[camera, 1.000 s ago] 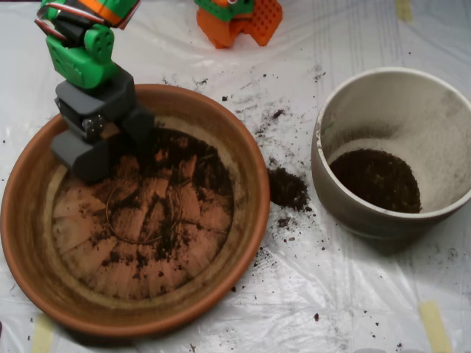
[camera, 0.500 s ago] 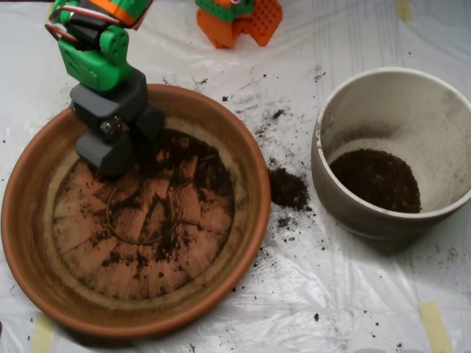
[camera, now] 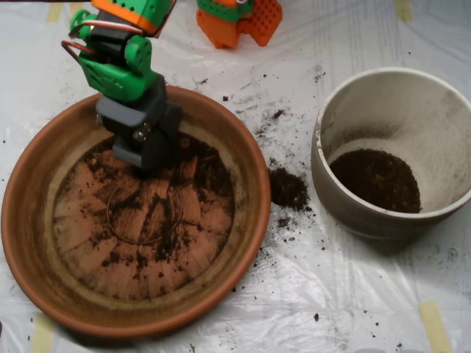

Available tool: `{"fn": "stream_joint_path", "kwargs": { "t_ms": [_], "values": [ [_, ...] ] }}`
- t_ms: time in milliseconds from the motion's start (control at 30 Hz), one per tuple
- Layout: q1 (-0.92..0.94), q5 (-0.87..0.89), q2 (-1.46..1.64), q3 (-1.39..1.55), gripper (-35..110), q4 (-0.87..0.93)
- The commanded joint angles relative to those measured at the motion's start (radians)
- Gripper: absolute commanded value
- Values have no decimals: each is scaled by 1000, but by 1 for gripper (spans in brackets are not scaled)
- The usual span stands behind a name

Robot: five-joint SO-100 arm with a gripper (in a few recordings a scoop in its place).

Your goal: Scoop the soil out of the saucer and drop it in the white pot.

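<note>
1 scoop [camera: 142, 147] over saucer's [camera: 29, 243] upper-middle soil.

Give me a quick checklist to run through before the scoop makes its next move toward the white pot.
1. Scoop over the saucer: ok, at its upper part.
2. Soil left in saucer: ok, thin and scattered.
3. Load in scoop: cannot tell.
4. White pot upright, mouth clear: ok, soil already inside.
5. Path to the pot clean: not ok, spilled clump lies on the plastic sheet between them.
</note>
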Motion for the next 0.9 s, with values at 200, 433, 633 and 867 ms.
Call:
{"fn": "stream_joint_path", "kwargs": {
  "t_ms": [200, 433, 633, 867],
  "values": [
    [-81, 11, 40, -167, -1, 117],
    [-170, 35, 146, -189, -1, 101],
    [-296, 51, 325, -97, -1, 37],
    [-463, 63, 615, 3, -1, 29]
  ]
}}
